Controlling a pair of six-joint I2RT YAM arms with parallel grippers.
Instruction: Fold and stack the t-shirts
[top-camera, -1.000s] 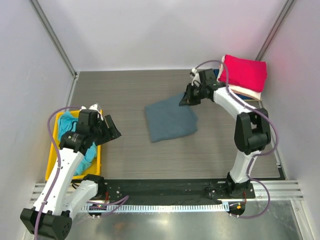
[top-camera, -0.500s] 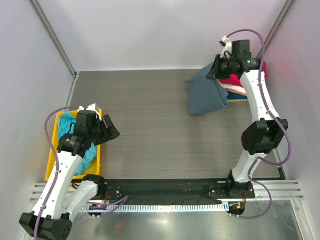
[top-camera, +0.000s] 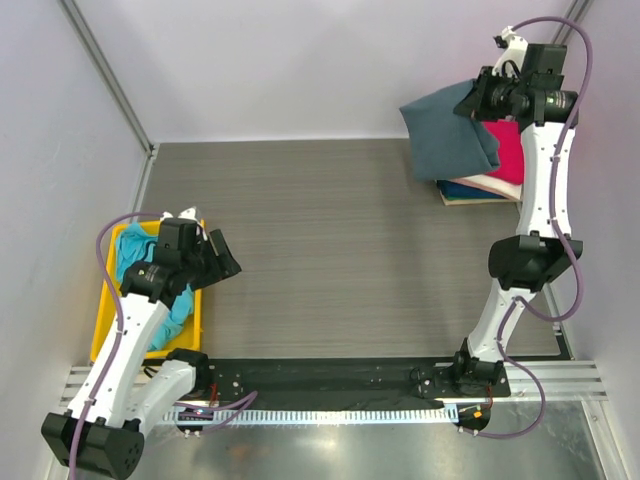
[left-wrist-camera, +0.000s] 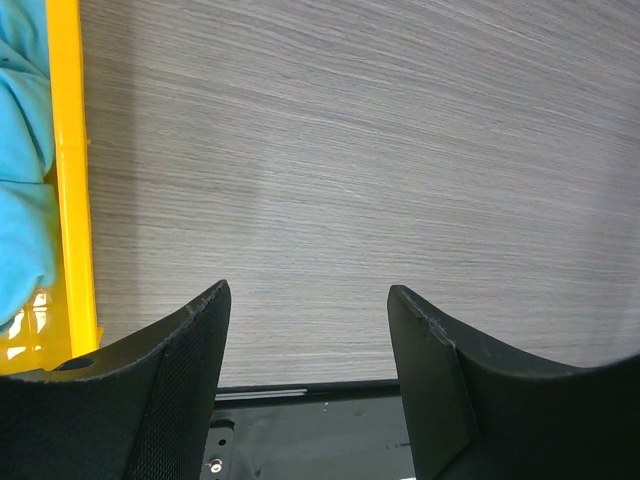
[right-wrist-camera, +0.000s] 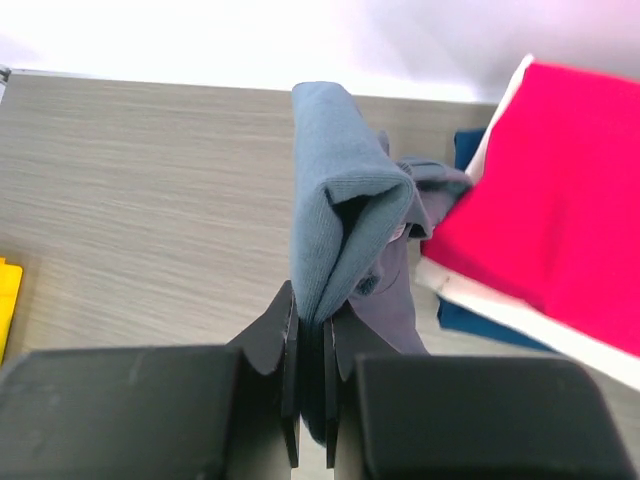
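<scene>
My right gripper (top-camera: 478, 103) (right-wrist-camera: 312, 310) is shut on the folded slate grey-blue t-shirt (top-camera: 447, 137) (right-wrist-camera: 335, 220), which hangs in the air at the far right, beside and partly over the stack. That stack has a crimson t-shirt (top-camera: 508, 150) (right-wrist-camera: 560, 220) on top, a cream one (top-camera: 490, 185) (right-wrist-camera: 500, 305) under it, a navy one below that and a beige one at the bottom. A bright teal t-shirt (top-camera: 135, 260) (left-wrist-camera: 25, 190) lies crumpled in the yellow bin. My left gripper (top-camera: 222, 262) (left-wrist-camera: 308, 300) is open over bare table beside the bin.
The yellow plastic bin (top-camera: 105, 320) (left-wrist-camera: 70, 180) sits at the left edge of the grey table (top-camera: 320, 250). White walls enclose the table on three sides. A black mounting rail (top-camera: 340, 375) runs along the near edge.
My right arm lifted the grey-blue t-shirt off the table's middle and carried it up and to the far right, over the stack. The left arm stayed where it was.
</scene>
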